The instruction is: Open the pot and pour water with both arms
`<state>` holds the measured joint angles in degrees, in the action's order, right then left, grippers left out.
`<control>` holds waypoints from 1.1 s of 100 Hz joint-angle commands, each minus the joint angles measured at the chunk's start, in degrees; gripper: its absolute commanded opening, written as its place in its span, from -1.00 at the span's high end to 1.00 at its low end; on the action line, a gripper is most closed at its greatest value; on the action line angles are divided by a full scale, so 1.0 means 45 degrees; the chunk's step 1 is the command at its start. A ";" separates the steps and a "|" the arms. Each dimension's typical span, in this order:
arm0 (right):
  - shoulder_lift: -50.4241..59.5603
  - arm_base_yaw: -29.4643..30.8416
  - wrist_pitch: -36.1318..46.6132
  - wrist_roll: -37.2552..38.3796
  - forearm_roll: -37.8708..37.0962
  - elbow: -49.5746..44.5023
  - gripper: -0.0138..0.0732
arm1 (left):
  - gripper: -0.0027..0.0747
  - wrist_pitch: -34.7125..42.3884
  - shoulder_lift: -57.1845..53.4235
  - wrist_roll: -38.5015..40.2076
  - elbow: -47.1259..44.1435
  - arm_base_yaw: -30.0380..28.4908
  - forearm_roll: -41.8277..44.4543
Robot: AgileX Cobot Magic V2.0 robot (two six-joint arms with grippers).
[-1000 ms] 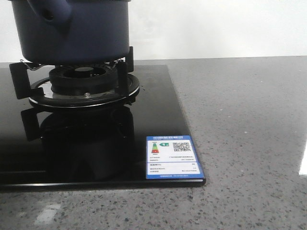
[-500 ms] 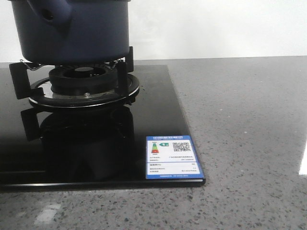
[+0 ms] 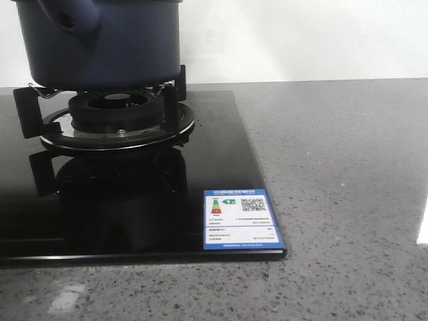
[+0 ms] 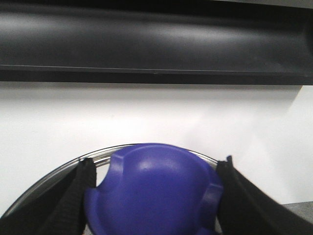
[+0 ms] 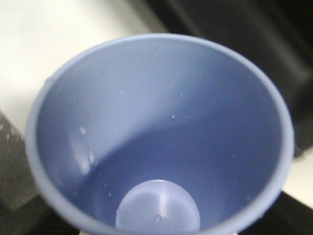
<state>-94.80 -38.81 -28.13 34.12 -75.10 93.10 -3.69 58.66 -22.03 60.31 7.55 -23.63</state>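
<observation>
Front view shows the pot [image 3: 100,43] sitting on the black burner grate [image 3: 107,117] of a glossy black cooktop [image 3: 134,200], at the far left of the grey speckled table [image 3: 341,174]. Its stubby handle [image 3: 70,17] with the small hole points toward me. A blue label [image 3: 241,219] is stuck on the cooktop's near right corner. Neither of my arms appears in that view.

At my left wrist, my left fingers [image 4: 78,196] are clenched on either side of a rounded blue knob [image 4: 154,191]; a metal rim [image 4: 58,174] curves behind it, against a white wall.

At my right wrist, a pale-blue cup [image 5: 161,132] fills the frame, its mouth toward the camera, droplets clinging inside. My right fingers are hidden there, so I cannot tell whether they are closed.
</observation>
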 commanded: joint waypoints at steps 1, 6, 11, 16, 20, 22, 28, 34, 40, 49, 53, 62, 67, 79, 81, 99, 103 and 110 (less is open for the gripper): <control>0.1224 0.0601 -0.0215 0.1522 0.0787 0.0455 -0.10 | 0.01 0.1262 -0.0199 0.0040 0.0467 -0.0040 -0.0032; 0.1560 0.1114 -0.0113 0.1962 0.1863 0.0455 -0.10 | 0.01 0.1262 -0.0199 0.0040 0.0467 -0.0040 -0.0032; 0.1791 0.1538 0.0055 0.2158 0.2475 0.0281 -0.10 | 0.01 0.1262 -0.0199 0.0040 0.0467 -0.0040 -0.0032; 0.2124 0.2074 0.0449 0.2323 0.2949 -0.0101 -0.10 | 0.01 0.1262 -0.0199 0.0040 0.0467 -0.0040 -0.0032; 0.2457 0.2494 0.0812 0.2475 0.3200 -0.0551 -0.10 | 0.01 0.1262 -0.0199 0.0040 0.0467 -0.0040 -0.0032; 0.2709 0.2688 0.1039 0.2685 0.3237 -0.0815 -0.10 | 0.01 0.1262 -0.0199 0.0040 0.0467 -0.0040 -0.0032; 0.3271 0.3203 0.1525 0.3179 0.3237 -0.1656 -0.10 | 0.01 0.1262 -0.0199 0.0040 0.0467 -0.0040 -0.0032; 0.3917 0.3828 0.2545 0.3607 0.3237 -0.2768 -0.10 | 0.01 0.1262 -0.0199 0.0040 0.0467 -0.0040 -0.0032; 0.4670 0.4476 0.3750 0.4095 0.3237 -0.3827 -0.10 | 0.01 0.1262 -0.0199 0.0040 0.0467 -0.0040 -0.0032; 0.5680 0.5703 0.5553 0.4398 0.3237 -0.5522 -0.10 | 0.01 0.1262 -0.0199 0.0040 0.0467 -0.0040 -0.0032; 0.6073 0.6376 0.6425 0.4398 0.3237 -0.6267 -0.10 | 0.01 0.1262 -0.0199 0.0040 0.0467 -0.0040 -0.0032; 0.6795 0.7618 0.7827 0.4495 0.3283 -0.7796 -0.10 | 0.01 0.1262 -0.0199 0.0040 0.0467 -0.0040 -0.0032; 0.7042 0.8250 0.8561 0.4495 0.3394 -0.8587 -0.10 | 0.01 0.1262 -0.0199 0.0040 0.0467 -0.0040 -0.0032; 0.7340 1.0085 1.0862 0.4495 0.3927 -1.0342 -0.10 | 0.01 0.1262 -0.0199 0.0040 0.0467 -0.0040 -0.0032; 0.7340 1.0456 1.1242 0.4495 0.4010 -1.0615 -0.10 | 0.01 0.1262 -0.0199 0.0040 0.0467 -0.0040 -0.0032; 0.6984 1.2072 1.2428 0.4472 0.4205 -1.2336 -0.10 | 0.01 0.1262 -0.0199 0.0040 0.0467 -0.0040 -0.0032; 0.6768 1.2268 1.2499 0.4399 0.4205 -1.2628 -0.10 | 0.01 0.1262 -0.0199 0.0040 0.0467 -0.0040 -0.0032; 0.6364 1.2388 1.2624 0.4054 0.4205 -1.2904 -0.10 | 0.01 0.1262 -0.0199 0.0040 0.0467 -0.0040 -0.0032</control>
<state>-65.24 15.73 23.84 54.11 -57.78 35.19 -3.69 58.66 -22.03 60.31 7.55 -23.63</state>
